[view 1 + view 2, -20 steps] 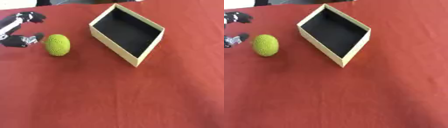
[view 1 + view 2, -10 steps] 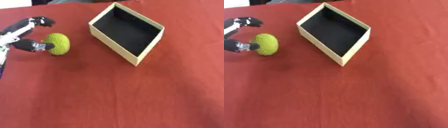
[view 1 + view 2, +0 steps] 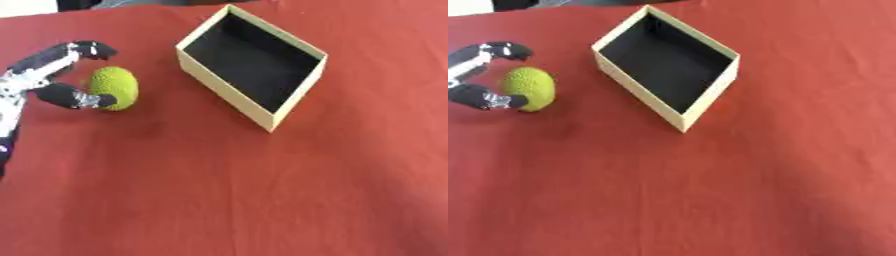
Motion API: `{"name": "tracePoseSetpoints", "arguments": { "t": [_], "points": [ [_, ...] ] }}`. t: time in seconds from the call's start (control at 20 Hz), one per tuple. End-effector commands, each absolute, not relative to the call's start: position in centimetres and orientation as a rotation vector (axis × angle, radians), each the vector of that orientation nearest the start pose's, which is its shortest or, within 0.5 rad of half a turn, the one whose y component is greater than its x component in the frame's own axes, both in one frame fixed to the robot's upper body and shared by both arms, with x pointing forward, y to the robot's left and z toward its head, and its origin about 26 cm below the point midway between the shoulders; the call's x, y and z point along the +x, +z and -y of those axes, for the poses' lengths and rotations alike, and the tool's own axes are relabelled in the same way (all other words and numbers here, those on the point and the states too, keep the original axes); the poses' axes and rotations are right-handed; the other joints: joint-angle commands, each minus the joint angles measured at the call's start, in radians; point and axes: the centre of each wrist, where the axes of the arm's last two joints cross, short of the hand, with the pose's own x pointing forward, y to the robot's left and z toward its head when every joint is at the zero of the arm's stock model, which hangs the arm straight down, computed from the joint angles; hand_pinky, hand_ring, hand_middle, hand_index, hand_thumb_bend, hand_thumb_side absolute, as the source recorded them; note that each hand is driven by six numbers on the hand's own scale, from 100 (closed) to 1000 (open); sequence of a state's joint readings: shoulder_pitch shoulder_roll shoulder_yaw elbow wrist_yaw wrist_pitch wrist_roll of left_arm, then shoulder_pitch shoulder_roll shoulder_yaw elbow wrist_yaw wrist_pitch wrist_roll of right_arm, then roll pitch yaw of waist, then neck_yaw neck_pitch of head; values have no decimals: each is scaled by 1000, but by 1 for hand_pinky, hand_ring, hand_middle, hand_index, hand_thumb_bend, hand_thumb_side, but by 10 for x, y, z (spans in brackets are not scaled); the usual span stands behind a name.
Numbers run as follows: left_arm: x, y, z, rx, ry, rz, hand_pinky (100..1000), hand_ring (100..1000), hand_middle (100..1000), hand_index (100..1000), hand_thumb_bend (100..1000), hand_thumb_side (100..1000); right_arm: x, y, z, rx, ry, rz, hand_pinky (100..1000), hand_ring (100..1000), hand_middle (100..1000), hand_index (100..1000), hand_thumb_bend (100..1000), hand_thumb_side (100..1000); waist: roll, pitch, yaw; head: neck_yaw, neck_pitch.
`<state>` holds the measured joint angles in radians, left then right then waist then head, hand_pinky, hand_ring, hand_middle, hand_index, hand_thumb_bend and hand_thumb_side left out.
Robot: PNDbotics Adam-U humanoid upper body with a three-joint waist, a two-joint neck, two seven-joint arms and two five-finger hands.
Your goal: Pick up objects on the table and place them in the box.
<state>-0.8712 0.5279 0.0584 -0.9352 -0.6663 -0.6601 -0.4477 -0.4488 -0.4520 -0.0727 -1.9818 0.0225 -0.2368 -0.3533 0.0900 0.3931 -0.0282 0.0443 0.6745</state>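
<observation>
A bumpy yellow-green ball lies on the red tablecloth at the left. My left hand reaches in from the left edge and straddles the ball's left side. Its fingers arch over the top of the ball with a small gap, and its thumb lies against the ball's lower left. The hand is open around the ball, which rests on the cloth. To the right stands the cream cardboard box with a black inside, turned like a diamond and empty. My right hand shows in neither view.
The red cloth covers the whole table. A strip of pale floor and a dark shape show past the far left edge.
My left hand has moved right from the table's left edge up to the ball, its fingers and thumb now on either side of it. The ball and box have stayed put.
</observation>
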Motion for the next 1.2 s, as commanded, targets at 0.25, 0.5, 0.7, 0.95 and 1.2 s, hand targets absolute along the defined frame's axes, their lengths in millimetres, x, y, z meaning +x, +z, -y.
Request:
{"name": "tracePoseSetpoints", "arguments": {
  "t": [0.25,0.5,0.7,0.95,1.2],
  "points": [
    [464,202,-363,661,-1979,1615,862,862,848,907,550,541,305,266,280,508,-78,-3468,801,777,579,756,100,629,-1,-20,-2,-2,-4],
    [464,198,-360,697,-1986,1615,789,788,770,862,357,428,305,265,280,504,-76,-3470,801,777,579,756,100,630,-1,-20,-2,0,-4],
    [463,197,-365,749,-1952,1650,735,750,737,833,111,284,305,265,280,504,-74,-3473,801,777,579,756,100,632,-1,-21,-1,1,-4],
    [462,196,-367,777,-1937,1675,727,750,743,844,103,403,305,264,280,504,-75,-3477,802,778,578,756,100,632,0,-22,1,-1,-5],
    [459,201,-370,756,-1936,1673,714,741,736,841,100,421,305,264,280,506,-72,-3479,802,778,578,756,100,633,0,-23,3,-5,-6]
  ]
}}
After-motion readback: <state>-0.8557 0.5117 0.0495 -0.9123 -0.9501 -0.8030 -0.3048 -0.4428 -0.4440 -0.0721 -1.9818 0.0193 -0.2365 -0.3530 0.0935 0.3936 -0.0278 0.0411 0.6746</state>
